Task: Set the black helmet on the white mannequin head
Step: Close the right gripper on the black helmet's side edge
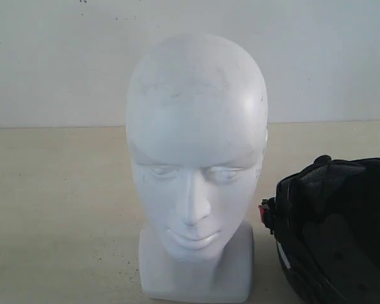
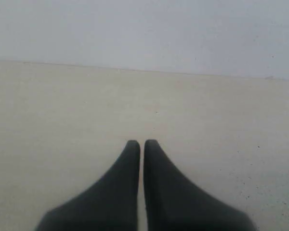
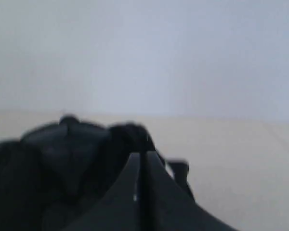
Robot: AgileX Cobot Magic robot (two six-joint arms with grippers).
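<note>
Exterior view places the black helmet (image 1: 342, 234) on the table (image 1: 50, 221), padded opening towards the camera, just beside the white mannequin head (image 1: 196, 158); the head stands upright and bare. Right gripper (image 3: 142, 155): jaws pressed together, pinching nothing; the helmet sits just ahead of them. Left gripper (image 2: 142, 142): jaws pressed together; only table ahead. Expect a stiff, smooth, rounded shell that slips under a pinch; spread the right jaws and grip across the rim, one finger on the lining, one on the shell.
</note>
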